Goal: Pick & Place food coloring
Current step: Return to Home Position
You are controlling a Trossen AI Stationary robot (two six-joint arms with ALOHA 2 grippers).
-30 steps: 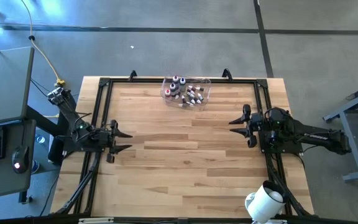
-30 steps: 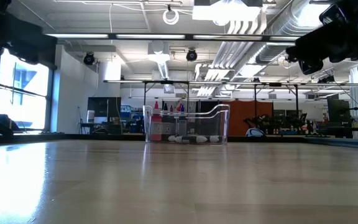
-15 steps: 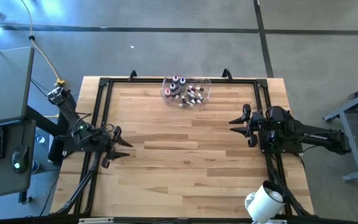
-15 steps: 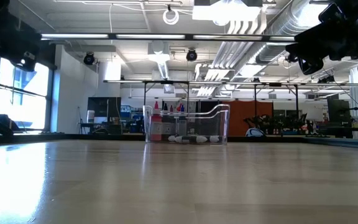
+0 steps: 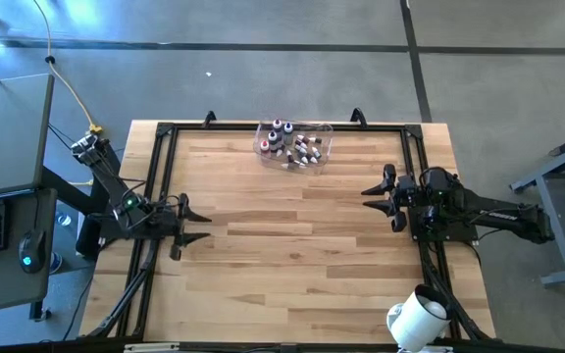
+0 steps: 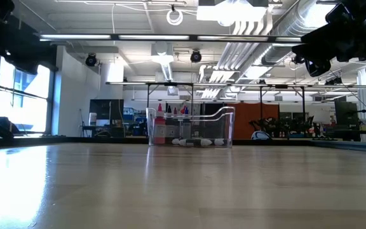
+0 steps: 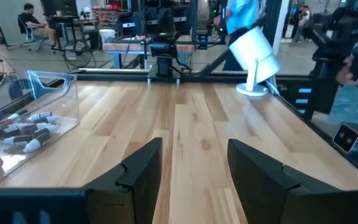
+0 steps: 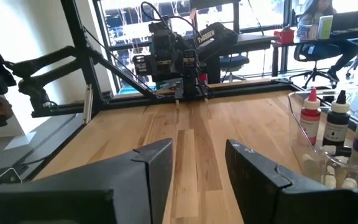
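At the near right corner of the worktop [image 5: 292, 275] a big white cylinder [image 5: 418, 316] sits at the very edge, out of the arms' way. Midway back, the left gripper [image 7: 194, 144] hangs over the worktop's left side and the right gripper [image 8: 197, 144] over its right side. Each has its fingers spread with nothing between them, and they face each other across the wood, a parked posture that suits a finished job. At the middle of the far edge stands the clear tub [image 6: 216, 124]. The food coloring [image 5: 297, 147] is inside it, some bottles upright, others lying on its floor. No bottle shows loose on the wood, so the placing looks complete.
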